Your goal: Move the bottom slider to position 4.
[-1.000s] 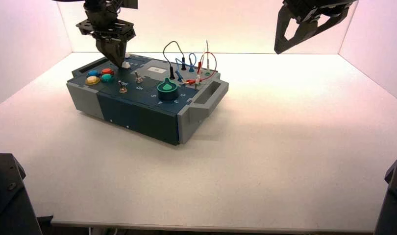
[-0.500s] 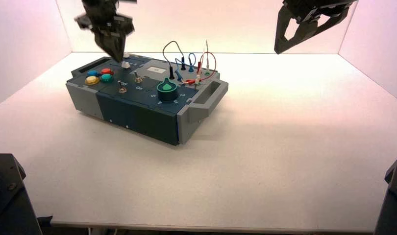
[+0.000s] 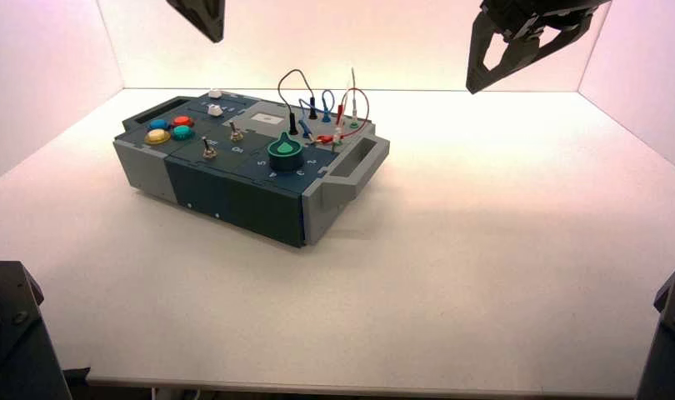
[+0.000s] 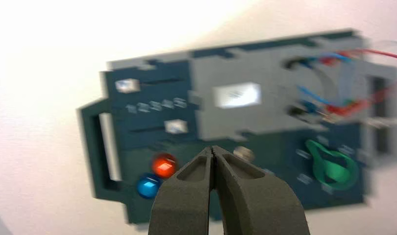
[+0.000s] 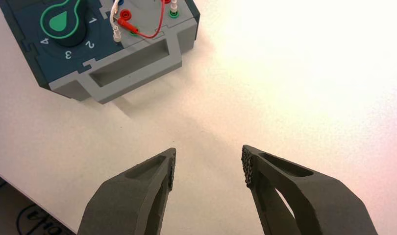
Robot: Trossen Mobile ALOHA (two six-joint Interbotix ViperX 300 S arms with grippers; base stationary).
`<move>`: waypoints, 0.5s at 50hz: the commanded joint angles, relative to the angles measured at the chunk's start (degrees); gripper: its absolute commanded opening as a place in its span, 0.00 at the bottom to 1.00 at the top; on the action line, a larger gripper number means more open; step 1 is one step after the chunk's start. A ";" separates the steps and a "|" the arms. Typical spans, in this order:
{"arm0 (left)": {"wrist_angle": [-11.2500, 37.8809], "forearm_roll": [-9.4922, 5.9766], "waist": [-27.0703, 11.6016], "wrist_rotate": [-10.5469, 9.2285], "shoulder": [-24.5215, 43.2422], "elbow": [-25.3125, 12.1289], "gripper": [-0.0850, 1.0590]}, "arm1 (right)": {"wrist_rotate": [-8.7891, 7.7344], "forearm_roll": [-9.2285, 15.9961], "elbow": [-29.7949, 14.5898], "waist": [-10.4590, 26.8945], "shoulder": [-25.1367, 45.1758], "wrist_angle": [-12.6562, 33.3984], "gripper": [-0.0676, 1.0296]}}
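Farthest left, below and to the left of the left gripper's (image 4: 212, 148) fingers, the box's grey handle (image 3: 157, 113) stands out from its end. Next come the blue button (image 3: 158, 124), yellow button (image 3: 157, 136), red button (image 3: 182, 122) and green button (image 3: 182, 132), also below and left of those fingers. The bottom slider (image 3: 215, 110), a white knob, lies below the fingers and apart from them, on the side of its panel nearer the buttons; it sits beside the numerals 4 and 5. Its white twin (image 3: 215, 94) sits across the numerals from it, by 1. The left fingers are together, raised over the box (image 3: 234, 187). To their right and lower are two metal toggle switches (image 3: 236, 132), then the green knob (image 3: 285, 153) and the plugged wires (image 3: 367, 107). The right gripper (image 5: 209, 152) waits well right of the box, above the tabletop (image 3: 484, 292), its fingers apart.
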 commanded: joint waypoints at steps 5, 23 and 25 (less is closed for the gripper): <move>-2.20 -1.14 -0.44 -2.99 -10.81 5.89 0.47 | 0.09 -0.18 -0.88 -0.18 -0.35 -0.26 0.70; -12.57 -1.05 -0.44 -3.60 -17.23 16.96 0.64 | 0.09 0.00 -0.79 -0.18 0.35 -0.35 0.70; -12.48 -1.05 -0.44 -3.60 -16.79 16.87 0.64 | 0.09 0.00 -0.79 -0.18 0.53 -0.35 0.70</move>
